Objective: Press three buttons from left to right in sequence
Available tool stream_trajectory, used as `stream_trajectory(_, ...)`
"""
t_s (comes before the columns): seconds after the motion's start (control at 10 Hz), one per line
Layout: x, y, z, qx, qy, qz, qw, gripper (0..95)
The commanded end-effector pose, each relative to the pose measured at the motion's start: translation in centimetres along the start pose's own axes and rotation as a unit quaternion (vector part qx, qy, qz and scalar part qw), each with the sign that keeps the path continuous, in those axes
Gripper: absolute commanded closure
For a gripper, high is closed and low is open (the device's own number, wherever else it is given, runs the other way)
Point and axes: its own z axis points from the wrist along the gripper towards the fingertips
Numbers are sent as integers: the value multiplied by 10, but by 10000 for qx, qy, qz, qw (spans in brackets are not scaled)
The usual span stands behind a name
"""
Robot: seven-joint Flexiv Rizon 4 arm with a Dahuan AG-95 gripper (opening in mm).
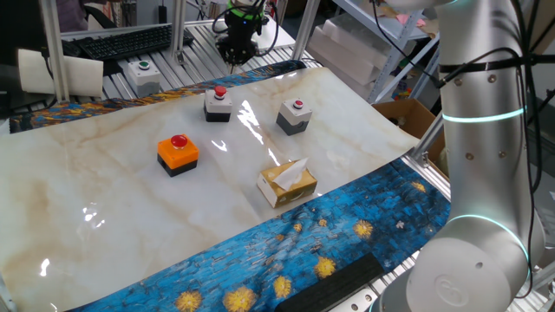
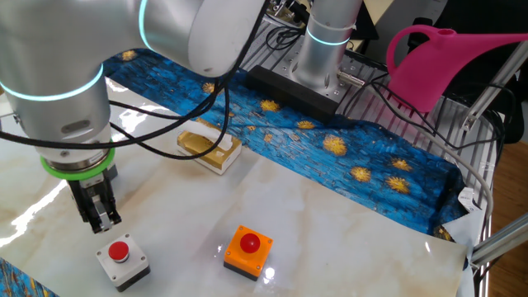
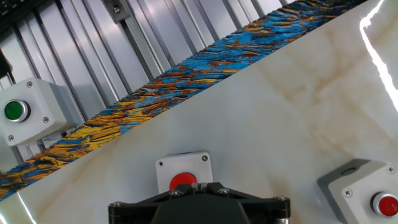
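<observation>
Yellow tissue box (image 1: 287, 183) holding a tissue, three buttons (image 1: 218, 105) beyond

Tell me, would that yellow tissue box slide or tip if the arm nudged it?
The tissue box would probably slide: it lies low and flat on the glossy marble-look mat. It looks like light cardboard, so it may dent. The loose tissue on top would just flop.

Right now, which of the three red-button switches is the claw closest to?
The middle grey switch. The shut claw hangs just beside and above it. The orange switch and the other grey switch both sit clearly farther off on the marble.
</observation>
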Motion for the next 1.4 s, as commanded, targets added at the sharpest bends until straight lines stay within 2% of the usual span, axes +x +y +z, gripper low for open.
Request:
stream_trajectory(0.1, 11, -7, -2, 9, -50, -106, 9999, 950)
stream_trajectory(0.6, 14, -8, -2, 3, -44, -165, 9999, 950)
stream_trajectory(0.8, 12, -7, -2, 110, -72, -245, 9996, 950)
stream_trajectory(0.9, 9, -5, -3, 56, -59, -101, 9999, 950)
stream_trajectory(1.2, 5, -3, -2, -39, -41, -16, 10000, 950)
stream_trajectory(1.4, 5, -3, -2, -21, -48, -38, 10000, 950)
